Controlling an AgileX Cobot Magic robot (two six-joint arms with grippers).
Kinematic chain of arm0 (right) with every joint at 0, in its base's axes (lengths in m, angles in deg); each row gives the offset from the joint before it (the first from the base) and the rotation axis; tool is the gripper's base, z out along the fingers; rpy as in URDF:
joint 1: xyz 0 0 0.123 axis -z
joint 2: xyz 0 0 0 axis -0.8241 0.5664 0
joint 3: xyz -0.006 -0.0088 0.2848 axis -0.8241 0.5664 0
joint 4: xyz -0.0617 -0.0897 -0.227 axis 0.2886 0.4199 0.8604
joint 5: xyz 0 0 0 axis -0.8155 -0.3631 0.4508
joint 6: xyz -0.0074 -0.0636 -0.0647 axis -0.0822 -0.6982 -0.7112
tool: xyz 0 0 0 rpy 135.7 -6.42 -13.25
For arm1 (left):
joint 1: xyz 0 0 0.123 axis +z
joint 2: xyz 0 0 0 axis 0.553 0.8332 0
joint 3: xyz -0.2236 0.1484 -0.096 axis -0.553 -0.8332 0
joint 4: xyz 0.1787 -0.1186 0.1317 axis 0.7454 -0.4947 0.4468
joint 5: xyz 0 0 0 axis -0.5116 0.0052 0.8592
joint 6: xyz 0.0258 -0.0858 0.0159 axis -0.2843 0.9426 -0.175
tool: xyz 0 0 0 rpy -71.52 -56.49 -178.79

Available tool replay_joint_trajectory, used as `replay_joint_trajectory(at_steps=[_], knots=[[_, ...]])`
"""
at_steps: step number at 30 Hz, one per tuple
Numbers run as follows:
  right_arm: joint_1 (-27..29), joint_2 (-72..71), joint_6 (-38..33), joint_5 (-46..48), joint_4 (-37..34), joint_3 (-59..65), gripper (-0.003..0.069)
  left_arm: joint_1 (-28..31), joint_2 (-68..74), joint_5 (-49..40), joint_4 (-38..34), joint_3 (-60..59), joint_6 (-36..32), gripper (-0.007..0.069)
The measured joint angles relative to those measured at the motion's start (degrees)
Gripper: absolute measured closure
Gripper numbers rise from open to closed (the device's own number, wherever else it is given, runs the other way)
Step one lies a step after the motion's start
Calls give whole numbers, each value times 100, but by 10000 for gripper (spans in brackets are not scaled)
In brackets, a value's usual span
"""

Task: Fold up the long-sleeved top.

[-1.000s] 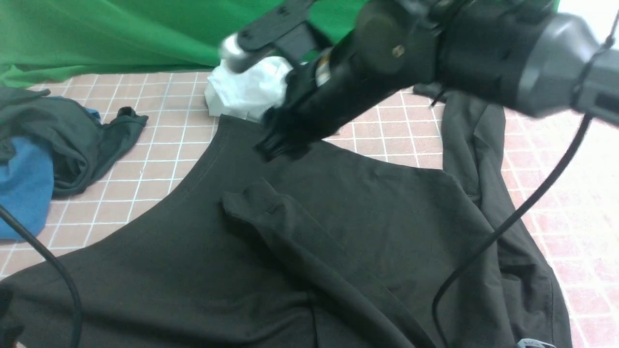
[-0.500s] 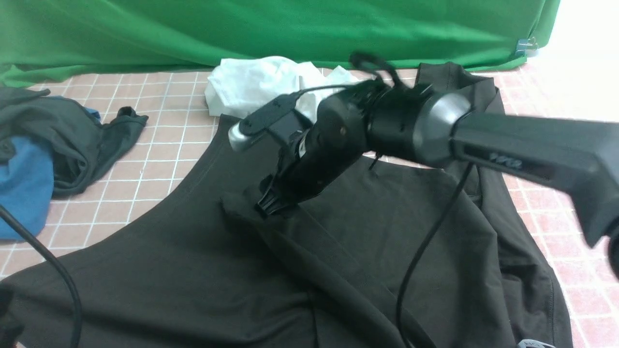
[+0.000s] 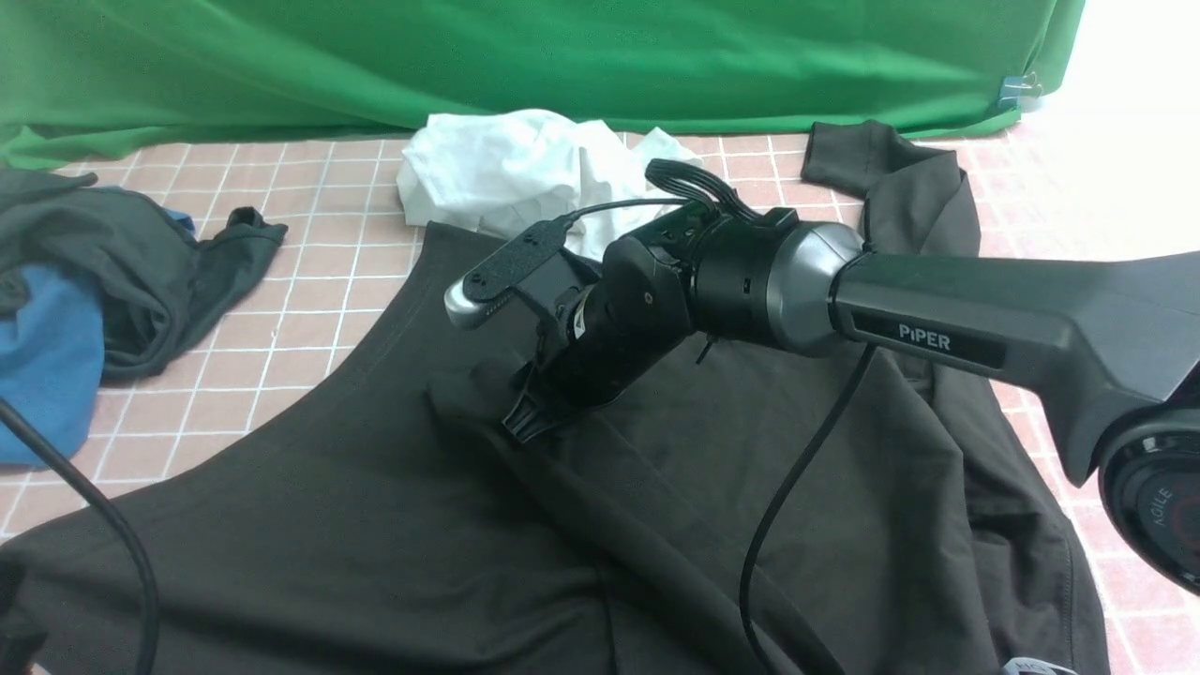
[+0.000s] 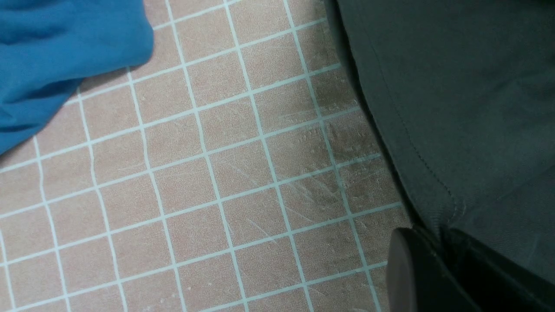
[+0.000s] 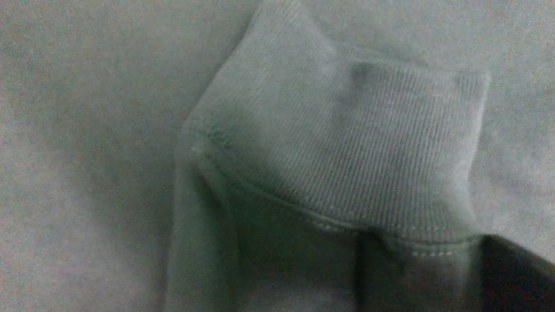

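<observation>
PiPER on right arm (image 3: 925, 338); AGILE on its joint (image 3: 1167, 511).

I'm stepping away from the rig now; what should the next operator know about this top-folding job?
Left gripper: shut, pinching the long-sleeved top at its stitched edge.
Right gripper: down on the sleeve cuff; whether its jaws grip it is unclear.
Done: that sleeve lies across the top's body.
Left: the other sleeve lies spread toward the far right; body not yet folded.
</observation>
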Motion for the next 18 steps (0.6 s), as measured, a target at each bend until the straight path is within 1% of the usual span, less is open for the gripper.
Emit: replay_joint_trajectory(at_steps=[1,3,4,5,7,11,14,18], knots=[[0,5,-11,-5,0,0,417,0,0,0,0,0,0,589],[0,7,-128,-25,13,0,559,0,0,0,0,0,0,589],[0,7,-146,-25,13,0,566,0,0,0,0,0,0,589],[0,7,-177,-25,33,0,596,0,0,0,0,0,0,589],[0,-11,-183,-13,89,-5,605,0,0,0,0,0,0,589],[0,-163,-113,90,492,1,606,0,0,0,0,0,0,589],[0,-405,281,24,1091,1,608,0,0,0,0,0,0,589],[77,-469,516,-107,1359,1,608,0,0,0,0,0,6,589]])
